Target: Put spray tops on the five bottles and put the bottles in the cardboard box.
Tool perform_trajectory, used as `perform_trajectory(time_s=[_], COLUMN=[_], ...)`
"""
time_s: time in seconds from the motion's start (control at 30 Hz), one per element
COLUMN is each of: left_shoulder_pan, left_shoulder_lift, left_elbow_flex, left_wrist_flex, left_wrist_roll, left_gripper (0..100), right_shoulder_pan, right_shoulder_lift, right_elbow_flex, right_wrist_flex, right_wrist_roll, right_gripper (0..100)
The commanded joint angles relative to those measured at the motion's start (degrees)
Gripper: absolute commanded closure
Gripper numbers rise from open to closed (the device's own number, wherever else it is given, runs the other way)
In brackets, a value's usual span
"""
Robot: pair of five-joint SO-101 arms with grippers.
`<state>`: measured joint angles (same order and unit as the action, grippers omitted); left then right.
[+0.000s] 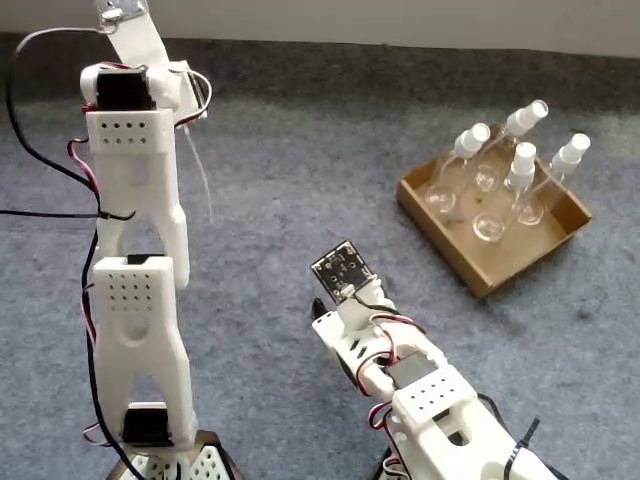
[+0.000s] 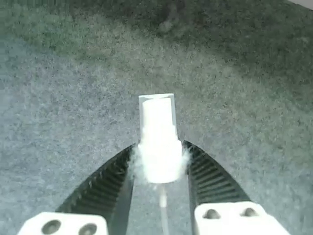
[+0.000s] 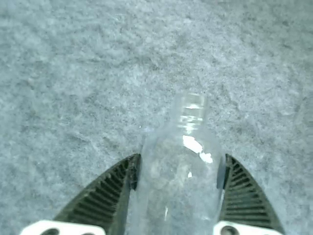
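Left claw [image 2: 159,152] pinches a white spray top [image 2: 157,144] by its collar. Right claw [image 3: 178,166] grips a clear bottle [image 3: 178,196] without top. On the grey bench [image 1: 300,170], at two o'clock, the cardboard box [image 1: 437,240] holds four capped bottles [image 1: 455,170].

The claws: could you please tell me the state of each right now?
Left claw: closed on a spray top.
Right claw: closed on a clear bottle.

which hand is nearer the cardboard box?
Right. The right hand, holding a clear bottle, is a short way from the cardboard box; the left hand, holding a spray top, is far off to the other side.
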<state>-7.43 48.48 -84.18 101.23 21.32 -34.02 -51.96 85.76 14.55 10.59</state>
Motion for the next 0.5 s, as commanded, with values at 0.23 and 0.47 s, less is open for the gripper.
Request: perform_trajectory(time_s=[0.23,0.47], left_shoulder_pan=[4.35,4.26], left_shoulder_lift=[-28.35,-45.23], left_elbow_flex=[33.89,50.86], left_wrist_flex=[-0.18,-0.26], left_wrist_roll=[-1.67,-1.85], left_gripper=[99,99], right_shoulder_pan=[-0.75,-0.75], right_shoulder_lift=[-1.80,-1.80], right_elbow_flex=[-0.22,-0.22], right_wrist_flex=[-1.63,-1.63], right_wrist_roll=[0.70,0.70], right_gripper=[79.6,79.6])
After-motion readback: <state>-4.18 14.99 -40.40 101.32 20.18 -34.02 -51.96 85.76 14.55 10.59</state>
